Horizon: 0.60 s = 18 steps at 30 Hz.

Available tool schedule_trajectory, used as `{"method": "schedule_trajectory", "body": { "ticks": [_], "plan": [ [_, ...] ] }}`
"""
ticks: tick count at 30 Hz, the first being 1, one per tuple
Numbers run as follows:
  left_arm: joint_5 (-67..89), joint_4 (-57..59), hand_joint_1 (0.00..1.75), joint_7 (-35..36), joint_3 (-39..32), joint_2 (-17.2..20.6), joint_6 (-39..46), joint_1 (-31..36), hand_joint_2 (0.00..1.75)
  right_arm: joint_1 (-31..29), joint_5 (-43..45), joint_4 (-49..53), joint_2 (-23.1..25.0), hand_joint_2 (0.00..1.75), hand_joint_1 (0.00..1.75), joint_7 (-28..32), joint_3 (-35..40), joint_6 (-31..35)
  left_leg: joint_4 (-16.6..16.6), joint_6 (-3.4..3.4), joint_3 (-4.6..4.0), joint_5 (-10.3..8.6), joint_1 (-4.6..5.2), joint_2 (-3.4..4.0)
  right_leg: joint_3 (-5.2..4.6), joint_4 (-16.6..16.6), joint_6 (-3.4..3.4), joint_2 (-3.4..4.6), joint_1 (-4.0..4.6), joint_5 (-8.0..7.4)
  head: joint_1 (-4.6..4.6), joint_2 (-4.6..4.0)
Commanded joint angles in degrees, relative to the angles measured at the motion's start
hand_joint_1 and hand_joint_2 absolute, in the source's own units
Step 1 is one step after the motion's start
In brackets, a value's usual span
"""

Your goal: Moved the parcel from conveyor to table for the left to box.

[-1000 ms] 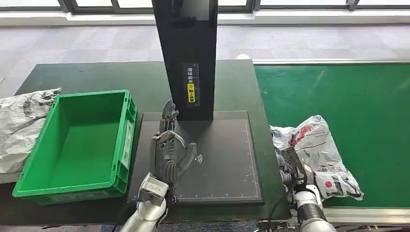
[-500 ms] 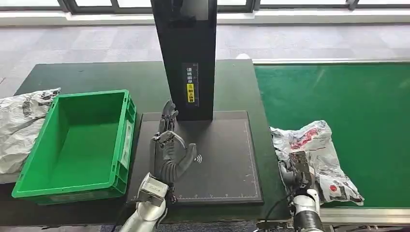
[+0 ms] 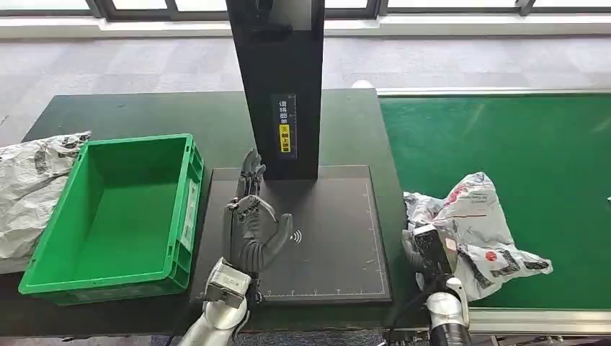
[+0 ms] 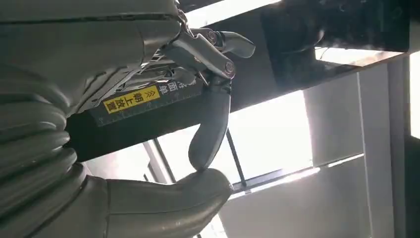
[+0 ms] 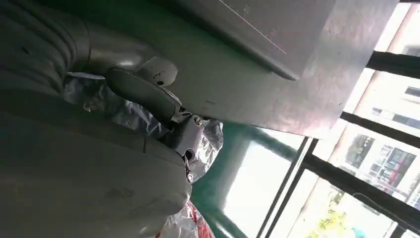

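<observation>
Right hand (image 3: 426, 249): raised at the near left edge of the conveyor belt (image 3: 504, 137), wrist upright above the silver forearm, fingers closed on the left end of the parcel (image 3: 479, 231).
Right hand grip, wrist view: thumb (image 5: 141, 91) pressed across crinkled silver wrap, a darker finger closing on the same fold; parcel held.
Parcel: crumpled white and silver mailer bag with red and black print, on the green belt, near edge bunched and lifted at the hand, far end trailing toward the belt's near rim.
Left hand (image 3: 252, 223): above the black scanner platform (image 3: 339, 238), palm tilted sideways, one finger bent toward the thumb, the others extended close together toward the post, thumb out toward the wireless mark; nothing held.
Left hand, wrist view: grey thumb (image 4: 210, 126) pointing away from the palm, one darker finger bent down toward its tip, the others stretched ahead, close together.
Left forearm: silver, coming up over the near left corner of the platform.
Scanner post (image 3: 281, 86): black, upright at the platform's far edge, yellow label on its face.
Green crate (image 3: 43, 259): on the dark table (image 3: 144, 112), just left of the platform.
Second bag (image 3: 29, 187): white crumpled mailer, touching the crate's left wall.
</observation>
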<state>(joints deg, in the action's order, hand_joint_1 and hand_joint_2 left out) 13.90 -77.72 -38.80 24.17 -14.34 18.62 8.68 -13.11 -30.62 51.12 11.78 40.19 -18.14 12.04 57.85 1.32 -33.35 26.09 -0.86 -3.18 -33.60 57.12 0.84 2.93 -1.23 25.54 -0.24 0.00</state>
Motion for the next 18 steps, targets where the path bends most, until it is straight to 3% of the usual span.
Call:
{"method": "schedule_trajectory", "body": {
  "ticks": [1, 10, 18],
  "plan": [
    [0.02, 2.21, 0.00, -1.20, -1.61, -0.13, -0.18, 0.04, 1.75, 3.55, 3.90, 10.59, 0.28, 1.75, 1.75, -0.19, 7.46, 4.09, -0.06, -0.05, 0.10, 0.03, 0.04, 0.32, 0.04, -0.03, -0.08, -0.09, 0.02, 0.00, 0.00, 0.00],
    [-0.58, 4.03, 0.00, -1.20, -0.70, -0.54, -1.22, 2.44, 1.75, 17.28, -4.53, 41.32, 5.74, 1.75, 1.75, -0.19, 18.83, 12.79, 0.01, -0.01, -0.04, 0.06, 0.06, 0.15, -0.11, 0.11, -0.10, -0.15, 0.00, 0.09, 0.00, 0.00],
    [-1.42, 3.92, 0.00, -1.20, 1.54, -0.09, 1.49, 2.79, 1.75, 16.15, -5.04, 40.09, 5.08, 1.75, 1.75, -0.21, 24.53, 13.65, 0.00, -0.04, -0.02, 0.04, 0.02, 0.28, -0.09, 0.03, -0.11, -0.19, 0.05, 0.06, 0.00, 0.00]
  ]
}}
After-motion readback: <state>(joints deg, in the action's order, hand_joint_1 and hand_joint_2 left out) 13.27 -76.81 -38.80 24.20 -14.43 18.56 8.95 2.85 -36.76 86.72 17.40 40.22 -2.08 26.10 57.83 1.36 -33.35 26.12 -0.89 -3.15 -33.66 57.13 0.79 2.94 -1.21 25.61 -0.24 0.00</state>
